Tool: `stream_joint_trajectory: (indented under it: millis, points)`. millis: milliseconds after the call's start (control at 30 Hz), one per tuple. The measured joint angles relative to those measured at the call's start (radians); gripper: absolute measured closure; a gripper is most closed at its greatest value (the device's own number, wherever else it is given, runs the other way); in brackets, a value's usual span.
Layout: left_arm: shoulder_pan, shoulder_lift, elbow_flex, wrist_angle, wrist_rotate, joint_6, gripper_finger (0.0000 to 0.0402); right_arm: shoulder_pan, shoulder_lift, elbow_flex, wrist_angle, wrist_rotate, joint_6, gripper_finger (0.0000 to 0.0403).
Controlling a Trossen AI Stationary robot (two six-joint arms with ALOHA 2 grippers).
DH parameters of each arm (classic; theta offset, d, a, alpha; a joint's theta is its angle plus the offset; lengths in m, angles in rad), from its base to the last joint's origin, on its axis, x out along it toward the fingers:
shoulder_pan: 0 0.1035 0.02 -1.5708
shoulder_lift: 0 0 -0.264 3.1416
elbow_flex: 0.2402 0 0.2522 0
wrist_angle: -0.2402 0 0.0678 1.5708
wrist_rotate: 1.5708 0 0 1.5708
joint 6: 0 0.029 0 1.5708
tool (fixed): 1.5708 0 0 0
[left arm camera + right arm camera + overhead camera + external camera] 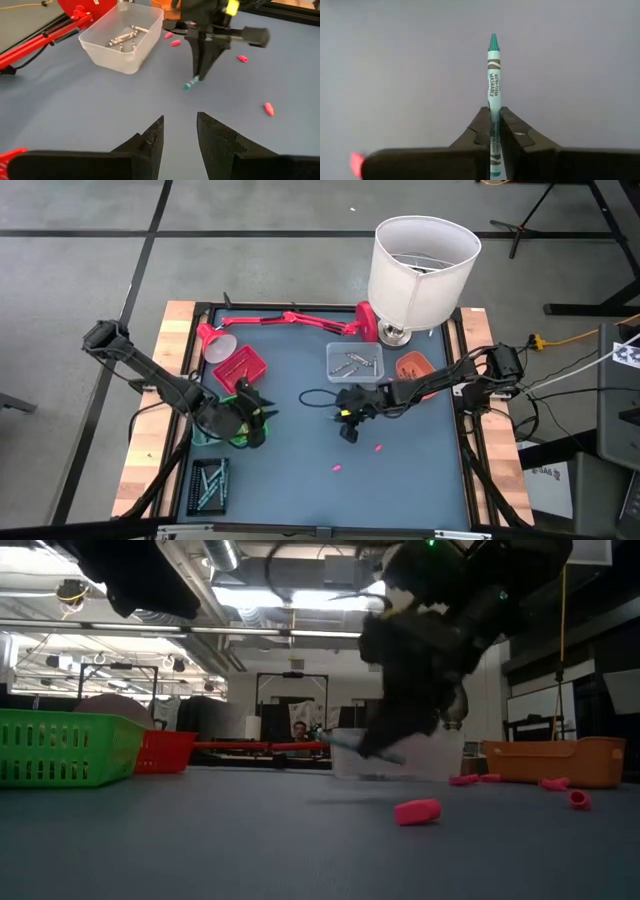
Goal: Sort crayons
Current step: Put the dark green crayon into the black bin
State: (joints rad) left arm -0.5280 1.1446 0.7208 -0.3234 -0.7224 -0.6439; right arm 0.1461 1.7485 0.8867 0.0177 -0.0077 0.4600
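My right gripper (348, 428) is over the middle of the blue-grey table, shut on a teal crayon (493, 75) with a paper label. The left wrist view also shows this crayon (189, 84), poking down out of the right gripper's fingers. My left gripper (180, 134) is open with nothing between its fingers. It hovers at the table's left, over a green tray (242, 438), and looks toward the right gripper. Grey crayons (354, 364) lie in a clear tray (334, 352), and more crayons (208, 483) lie in a dark tray at the near left. My right gripper pinches the teal crayon's labelled shaft (494, 102) between its two fingers. The crayon lies along the fingers, and its pointed end (493, 41) sticks out well past the fingertips. The fingers slant downward. The crayon points down at a slant, clear of the table.
A red tray (243, 367) sits at the left and an orange tray (413, 366) at the right. A red desk lamp (300, 320) and a white lampshade (421, 268) stand along the far edge. Small pink bits (379, 448) lie scattered on the table near the middle.
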Motion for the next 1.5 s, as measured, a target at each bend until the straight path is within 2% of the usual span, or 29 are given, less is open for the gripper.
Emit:
stream_joint_trajectory:
  millis: [200,533,733,900,1033,1300,1500]
  points:
    - [0.018,0.0,0.0,0.0,0.008,0.0,0.0301,-0.001,-0.001,0.0,0.189,-0.041,-0.043,0.0388]
    - [0.019,0.0,0.0,0.015,0.034,0.002,0.0301,-0.002,-0.003,0.002,0.569,-0.04,-0.159,0.0387]
    - [0.029,0.02,0.0,0.168,0.043,0.066,0.0301,-0.002,-0.004,0.002,0.717,-0.038,-0.261,0.0387]
    - [0.061,0.056,0.0,0.336,0.11,0.224,0.0301,-0.002,-0.005,0.002,0.751,-0.038,-0.289,0.0386]
    - [0.096,0.077,0.0,0.432,0.152,0.282,0.0301,-0.002,-0.005,0.002,0.751,-0.038,-0.29,0.0386]
    - [0.156,0.093,0.0,0.512,0.273,0.363,0.0301,-0.002,-0.005,0.002,0.751,-0.039,-0.314,0.0386]
    - [0.182,0.093,0.0,0.522,0.286,0.367,0.0304,-0.002,-0.005,0.003,0.751,-0.037,-0.338,0.0386]
